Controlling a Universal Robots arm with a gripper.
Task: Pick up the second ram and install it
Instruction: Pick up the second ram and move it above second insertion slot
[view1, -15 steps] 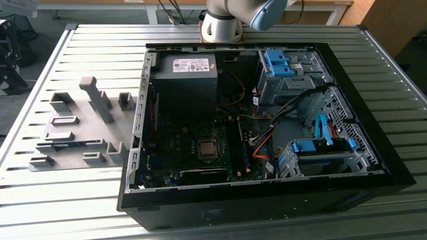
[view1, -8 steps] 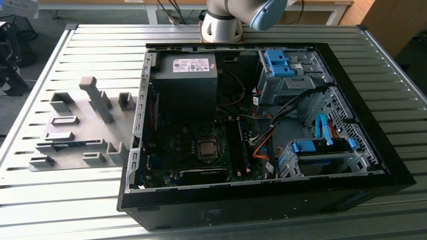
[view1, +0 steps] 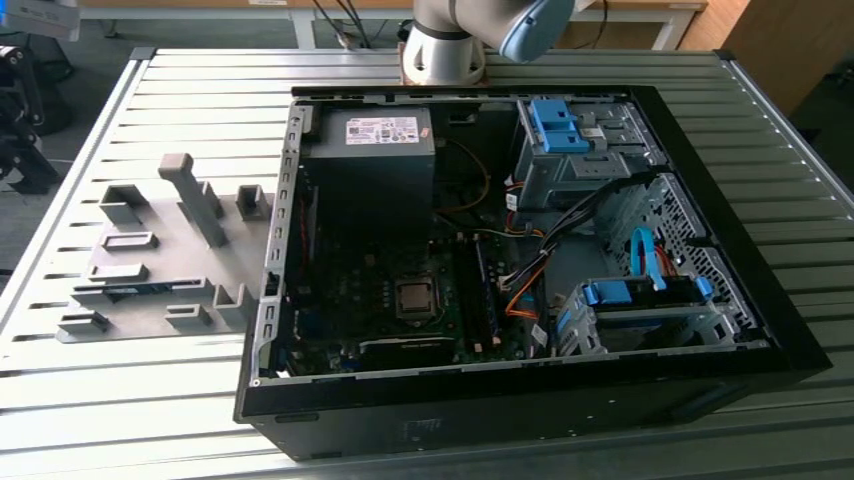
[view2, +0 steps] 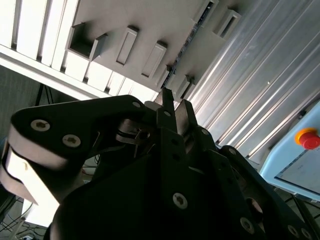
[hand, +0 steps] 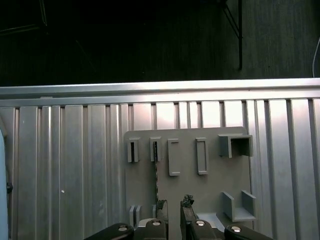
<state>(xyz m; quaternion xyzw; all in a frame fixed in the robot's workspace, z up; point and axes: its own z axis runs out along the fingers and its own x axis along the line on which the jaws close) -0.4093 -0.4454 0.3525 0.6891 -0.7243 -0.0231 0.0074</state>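
Pincer (hand: 174, 203) hangs over the holder plate (hand: 210, 197), slightly spread and empty.
Exterior view: the arm (view1: 447, 45) stands at the desk's (view1: 160, 400) back edge, behind the open computer case (view1: 534, 250); the second ram (view1: 134, 290) lies in the grey plate. First wrist view: the ram sits edge-up, close beside one fingertip (hand: 161, 205). Second wrist view: both fingertips point at it.

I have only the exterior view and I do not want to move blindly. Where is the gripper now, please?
Observer: In the first wrist view the gripper hangs above the grey holder plate, not touching it.
Operator: Does it hold anything?
Observer: No; in the second wrist view the fingers are apart and empty.
Operator: And the part to install?
Observer: The second ram stands on edge in the plate, one end inside a slotted block.
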